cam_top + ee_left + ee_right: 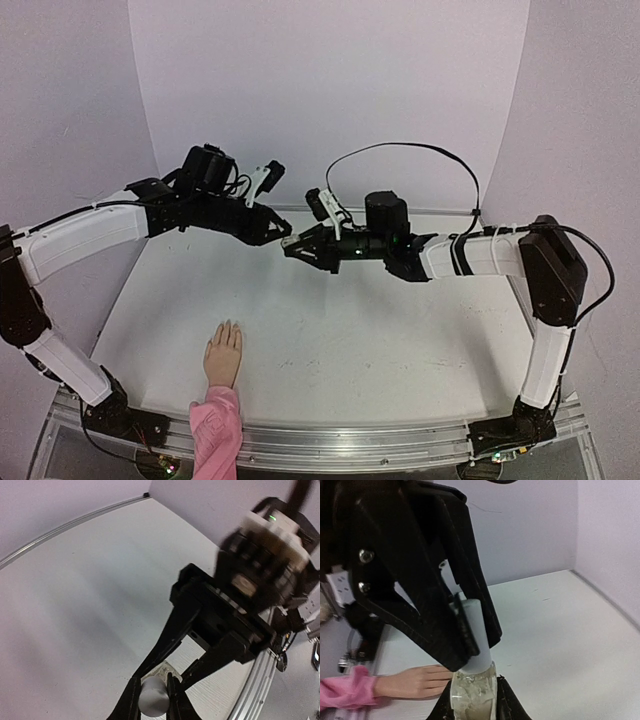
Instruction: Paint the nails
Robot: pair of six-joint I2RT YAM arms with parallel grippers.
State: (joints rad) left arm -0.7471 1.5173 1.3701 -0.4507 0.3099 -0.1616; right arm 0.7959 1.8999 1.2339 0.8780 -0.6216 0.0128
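Observation:
A small flesh-coloured mannequin hand [223,355] with a pink sleeve [216,425] lies flat near the table's front left, fingers pointing away. Its nails [228,327] are too small to tell from the skin. My two grippers meet in mid-air above the table's middle back. My right gripper [472,702] is shut on the clear glass body of a small bottle [472,692]. My left gripper [152,697] is shut on the bottle's white cap [152,696], which also shows in the right wrist view [475,630]. The mannequin hand [415,680] lies below, beyond the bottle.
Lilac walls close the table at the back and both sides. An aluminium rail [380,440] runs along the near edge. A black cable [420,150] loops above the right arm.

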